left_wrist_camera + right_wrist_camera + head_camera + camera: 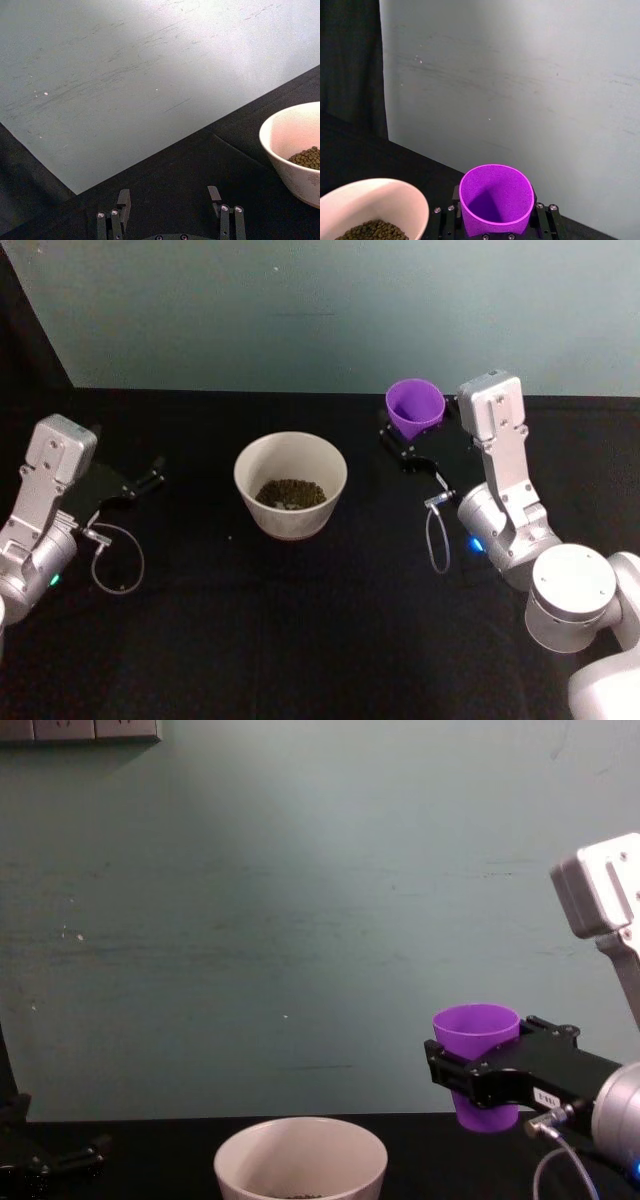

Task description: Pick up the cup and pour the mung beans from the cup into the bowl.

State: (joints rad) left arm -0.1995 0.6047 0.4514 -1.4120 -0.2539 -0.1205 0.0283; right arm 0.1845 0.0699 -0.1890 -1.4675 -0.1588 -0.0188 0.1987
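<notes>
Head view: right gripper clasps the empty cup right of the bowl; left gripper sits open.

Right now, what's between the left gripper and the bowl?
Bare black table, seen in the head view: nothing lies between the open left gripper and the bowl.

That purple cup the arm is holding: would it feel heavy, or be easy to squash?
Probably light: the cup looks empty inside, and the mung beans lie in the bowl. Its thin-looking walls may flex if the jaws of the right gripper squeeze hard. Smooth, tapered sides could slip.
</notes>
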